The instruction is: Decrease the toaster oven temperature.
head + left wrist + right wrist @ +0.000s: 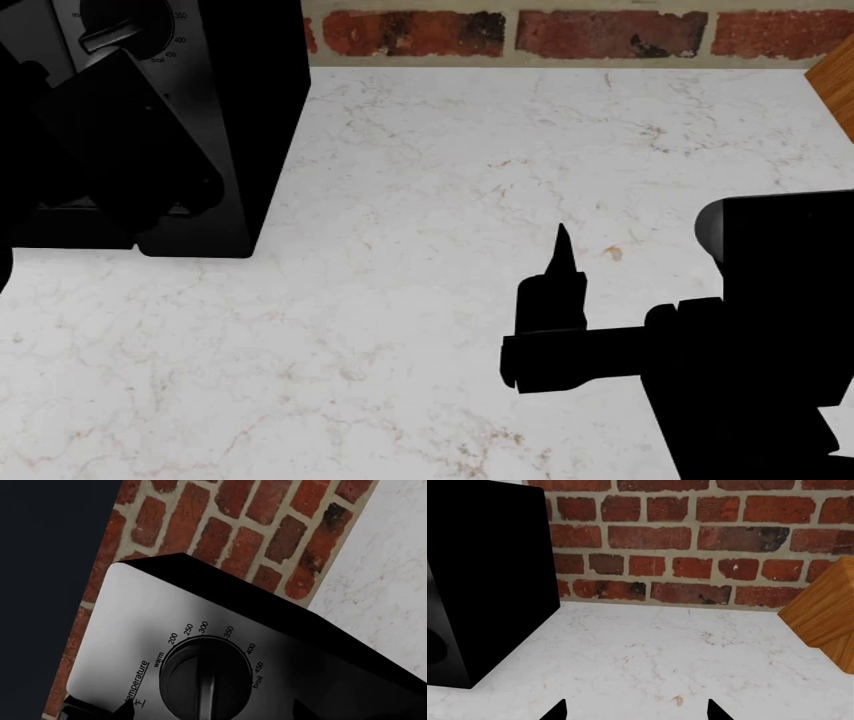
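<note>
The toaster oven (133, 625) fills the left wrist view with its grey side panel and a round black temperature knob (207, 677), marked from warm through 200 to 450 and broil. My left gripper (213, 714) is open; its two black fingertips (125, 710) stand on either side of the knob, apart from it. In the head view the toaster oven (254, 120) stands at the far left, with my left arm (120, 150) in front of its panel. My right gripper (561, 255) is open and empty above the countertop; its fingertips (557, 711) show in the right wrist view.
White marble countertop (441, 180) runs to a red brick wall (601, 30). A wooden block (827, 615) stands at the far right by the wall. The oven's black side (487, 580) is left of my right gripper.
</note>
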Controlling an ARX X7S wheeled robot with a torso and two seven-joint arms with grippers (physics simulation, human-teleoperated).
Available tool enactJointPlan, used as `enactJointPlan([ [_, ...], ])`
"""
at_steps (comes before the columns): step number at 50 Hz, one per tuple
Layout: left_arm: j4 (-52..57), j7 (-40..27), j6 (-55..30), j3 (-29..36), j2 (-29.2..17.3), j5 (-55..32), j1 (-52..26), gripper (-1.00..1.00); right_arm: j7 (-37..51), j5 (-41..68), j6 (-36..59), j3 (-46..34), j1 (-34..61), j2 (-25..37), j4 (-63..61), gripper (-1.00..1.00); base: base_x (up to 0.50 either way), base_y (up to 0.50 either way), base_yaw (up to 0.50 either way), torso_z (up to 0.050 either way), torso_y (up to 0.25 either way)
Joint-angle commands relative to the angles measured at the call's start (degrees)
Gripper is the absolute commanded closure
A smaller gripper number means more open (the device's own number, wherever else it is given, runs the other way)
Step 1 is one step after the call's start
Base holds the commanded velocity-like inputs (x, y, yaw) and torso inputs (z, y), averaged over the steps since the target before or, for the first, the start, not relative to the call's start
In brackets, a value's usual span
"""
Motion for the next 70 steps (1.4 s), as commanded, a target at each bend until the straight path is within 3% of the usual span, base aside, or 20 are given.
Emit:
enactJointPlan([
  [1, -2.2, 0.4, 0.1, -1.6, 1.6, 0.9, -0.4, -1.0, -1.8, -1.6, -1.1, 0.8, -0.5, -0.8, 0.8, -1.0, 0.0, 0.0, 0.0, 0.0, 0.0],
  [21, -3.2, 0.6, 0.8, -1.8, 2.0, 0.9, -0.6, -1.0, -2.8, -2.3, -2.5, 0.5, -1.3, -0.1, 1.2, -1.0, 0.0, 0.0, 0.0, 0.0, 0.0],
  [22, -3.3, 0.6, 0.8, -1.9, 2.1, 0.8, -0.7, 1.0, -2.8, -2.3, -2.5, 0.5, -1.3, -0.1, 1.2, -1.0, 0.0, 0.0, 0.0, 0.0, 0.0],
  [36, -3.3, -0.5, -0.7, -3.1, 2.8, 0.7, -0.7, 1.0, -2.8, -2.6, -3.3, 0.2, -1.7, 0.1, 1.9, -1.0, 0.01, 0.0, 0.0, 0.0, 0.0],
  [54, -5.9, -3.9, -6.1, -12.7, 6.3, -4.1, 1.6, 1.0, -3.6, -3.4, -4.6, -0.5, -2.3, 0.4, 2.5, -1.0, 0.01, 0.0, -0.01, 0.0, 0.0],
  [70, -8.4, -6.5, -5.9, -18.1, 7.7, -5.9, 3.5, 1.0, -3.4, -3.1, -5.3, -0.7, -2.9, 0.6, 2.5, -1.0, 0.01, 0.0, -0.01, 0.0, 0.0],
])
